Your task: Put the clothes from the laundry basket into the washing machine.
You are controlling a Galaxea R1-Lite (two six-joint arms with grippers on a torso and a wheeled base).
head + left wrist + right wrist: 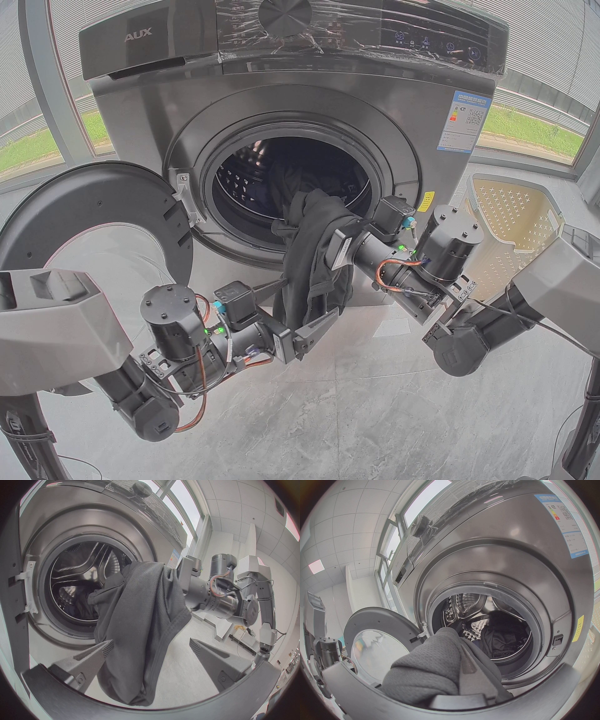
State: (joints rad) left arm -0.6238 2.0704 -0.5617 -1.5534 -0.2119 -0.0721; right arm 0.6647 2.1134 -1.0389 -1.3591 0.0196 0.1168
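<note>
A black mesh garment point(309, 262) hangs in front of the washing machine's drum opening point(250, 181), its top just over the lower lip. My right gripper point(334, 240) is shut on the garment's upper part, and the cloth bunches over its fingers point(475, 673). My left gripper point(299, 307) is open below, one finger on each side of the hanging lower half point(140, 642); contact is unclear. More dark clothes point(503, 636) lie inside the drum. The cream perforated laundry basket point(519, 219) stands to the machine's right.
The round machine door point(94, 206) is swung fully open to the left, close to my left arm. Grey tiled floor point(375, 406) stretches in front of the machine. Windows stand behind it on both sides.
</note>
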